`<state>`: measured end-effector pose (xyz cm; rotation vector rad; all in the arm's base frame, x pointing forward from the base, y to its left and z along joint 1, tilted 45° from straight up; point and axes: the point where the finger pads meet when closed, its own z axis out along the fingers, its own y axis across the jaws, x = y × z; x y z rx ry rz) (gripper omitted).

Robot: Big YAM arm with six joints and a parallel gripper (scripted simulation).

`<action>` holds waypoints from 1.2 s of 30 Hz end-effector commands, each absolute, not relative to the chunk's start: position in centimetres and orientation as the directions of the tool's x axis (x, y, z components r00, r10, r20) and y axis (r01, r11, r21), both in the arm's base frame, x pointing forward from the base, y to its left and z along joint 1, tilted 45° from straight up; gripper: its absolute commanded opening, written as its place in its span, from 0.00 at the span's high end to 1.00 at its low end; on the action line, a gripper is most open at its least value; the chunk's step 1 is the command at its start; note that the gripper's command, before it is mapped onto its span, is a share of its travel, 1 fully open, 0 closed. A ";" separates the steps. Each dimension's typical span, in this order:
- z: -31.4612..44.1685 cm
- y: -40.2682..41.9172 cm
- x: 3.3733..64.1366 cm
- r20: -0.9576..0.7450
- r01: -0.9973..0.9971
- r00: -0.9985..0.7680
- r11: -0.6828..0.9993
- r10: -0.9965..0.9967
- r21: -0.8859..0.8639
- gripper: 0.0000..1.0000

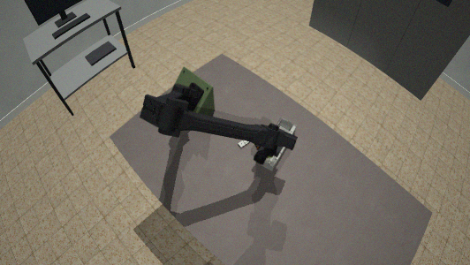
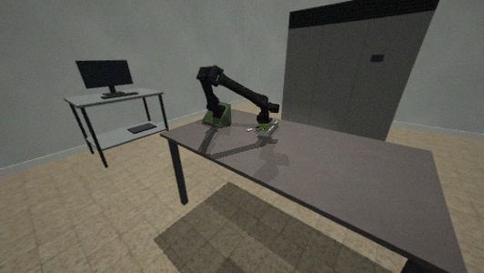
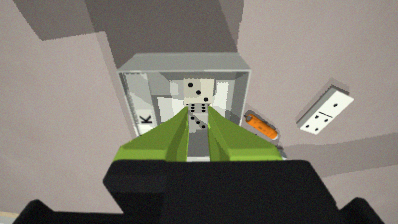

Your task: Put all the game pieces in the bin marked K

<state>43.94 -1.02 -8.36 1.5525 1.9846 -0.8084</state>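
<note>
In the wrist view my gripper (image 3: 198, 112) with green fingers is shut on a white domino (image 3: 197, 102) and holds it upright over the open grey bin marked K (image 3: 182, 97). The K label (image 3: 145, 119) shows on the bin's left inner wall. A second white domino (image 3: 324, 109) lies on the table to the right of the bin. In the top view the gripper (image 1: 264, 155) hangs over the bin (image 1: 282, 151), and the second domino (image 1: 242, 143) lies just left of it. In the exterior view the gripper (image 2: 263, 124) is over the bin (image 2: 268, 129).
An orange cylinder (image 3: 261, 126) lies on the table against the bin's right side. The arm's green base (image 1: 194, 90) stands at the table's left edge. A desk with a monitor (image 1: 71, 26) and a dark cabinet (image 1: 397, 31) stand off the table.
</note>
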 end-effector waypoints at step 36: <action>-6.2 1.7 46.0 -0.696 0.975 -0.208 0.201 0.687 -0.092 0.71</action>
